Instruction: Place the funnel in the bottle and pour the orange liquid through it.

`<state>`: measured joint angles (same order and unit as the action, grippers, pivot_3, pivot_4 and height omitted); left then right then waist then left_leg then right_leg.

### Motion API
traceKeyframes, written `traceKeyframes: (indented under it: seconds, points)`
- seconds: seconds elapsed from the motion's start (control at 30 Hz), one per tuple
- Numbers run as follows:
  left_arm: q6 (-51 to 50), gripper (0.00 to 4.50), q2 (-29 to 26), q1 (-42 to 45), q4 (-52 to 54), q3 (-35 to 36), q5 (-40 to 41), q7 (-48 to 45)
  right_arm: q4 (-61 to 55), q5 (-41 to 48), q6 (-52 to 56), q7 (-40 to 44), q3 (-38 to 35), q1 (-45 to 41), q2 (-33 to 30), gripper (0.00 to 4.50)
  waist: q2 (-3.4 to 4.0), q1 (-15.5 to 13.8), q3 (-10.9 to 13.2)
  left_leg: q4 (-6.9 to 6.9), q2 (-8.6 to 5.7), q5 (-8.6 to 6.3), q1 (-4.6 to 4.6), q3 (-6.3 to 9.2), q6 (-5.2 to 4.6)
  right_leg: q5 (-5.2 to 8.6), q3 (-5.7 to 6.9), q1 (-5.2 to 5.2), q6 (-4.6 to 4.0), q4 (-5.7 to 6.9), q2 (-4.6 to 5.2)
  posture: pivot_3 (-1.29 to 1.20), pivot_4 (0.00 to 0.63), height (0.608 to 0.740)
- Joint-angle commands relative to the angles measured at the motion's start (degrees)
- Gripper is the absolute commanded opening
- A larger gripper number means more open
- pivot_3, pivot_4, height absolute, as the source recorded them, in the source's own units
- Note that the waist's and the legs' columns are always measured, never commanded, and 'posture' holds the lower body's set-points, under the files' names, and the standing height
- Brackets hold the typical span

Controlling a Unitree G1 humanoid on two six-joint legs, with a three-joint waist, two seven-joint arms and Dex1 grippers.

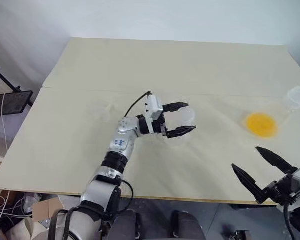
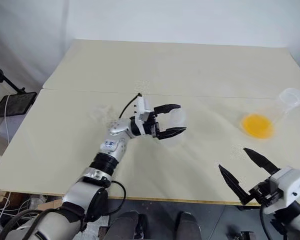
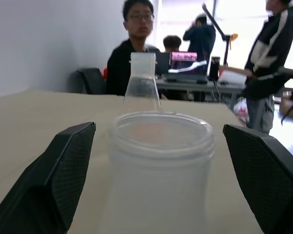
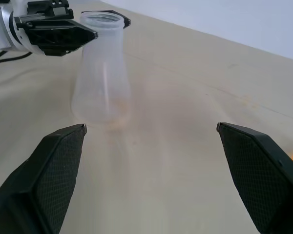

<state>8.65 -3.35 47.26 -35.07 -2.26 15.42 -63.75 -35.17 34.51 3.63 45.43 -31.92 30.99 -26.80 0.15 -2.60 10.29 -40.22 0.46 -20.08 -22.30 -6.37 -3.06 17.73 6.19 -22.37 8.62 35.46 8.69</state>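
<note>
Funnel we cannot make out anywhere on the table (image 1: 65,150); clear plastic against the pale top is hard to read. We do see the bottle (image 4: 101,73), an empty clear flask standing upright near the table's middle, its walls nearly lost against the surface in the head views. Our left gripper (image 1: 179,120) points sideways toward our right, its arm reaching across the table with the wrist bent; its two black fingers (image 3: 63,170) stand wide apart on either side of the bottle's neck, with gaps visible on both sides, so we hold nothing. The orange liquid (image 1: 261,124) lies as a round pool in the second flask (image 2: 282,107), far over on our right, its neck tilted away toward the table's edge and partly cut off in the left eye view. Our right gripper (image 2: 242,175) hovers at the table's near edge, fingers spread wide and empty, pointing toward the bottle. Behind the table in the left wrist view, people (image 3: 132,48) sit and stand.
</note>
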Motion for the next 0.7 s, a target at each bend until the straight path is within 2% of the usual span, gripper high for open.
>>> traceKeyframes:
  seconds: [0.03,0.2,0.37,0.7]
  points:
    - [1.0,4.46,-3.1,-0.8,3.3,-0.4,-1.2,0.4,0.8,0.5,-1.5,1.1,-0.6,-0.6,-1.1,4.50,0.00,0.0,0.0,0.00,0.00,0.00,0.00,0.00,0.00,0.00,0.00,0.00,0.00,0.00,0.00,0.00,0.150,0.740]
    - [0.8,4.46,-10.4,-2.3,6.4,0.9,-0.4,-1.6,4.4,0.4,-1.8,3.5,0.7,-4.9,-3.2,4.50,-0.01,0.4,0.0,0.00,0.01,0.00,0.01,0.00,0.02,0.00,0.00,0.00,0.00,0.01,-0.02,0.00,0.150,0.740]
    - [-0.3,4.46,-18.1,-6.3,15.5,5.4,2.7,-1.2,8.2,2.6,0.2,7.1,3.3,-11.3,-6.8,4.50,-0.01,1.1,0.0,0.00,0.24,0.01,0.02,0.04,0.06,0.00,0.01,0.00,0.00,0.07,-0.02,0.00,0.150,0.740]
    - [-11.6,4.46,-30.8,-26.1,37.5,20.0,8.6,9.5,15.1,2.4,0.9,14.0,9.3,-22.6,-10.7,4.50,-0.02,1.4,0.0,0.08,0.36,0.00,0.12,0.08,0.14,0.00,0.02,0.01,0.00,0.14,-0.02,0.00,0.150,0.740]
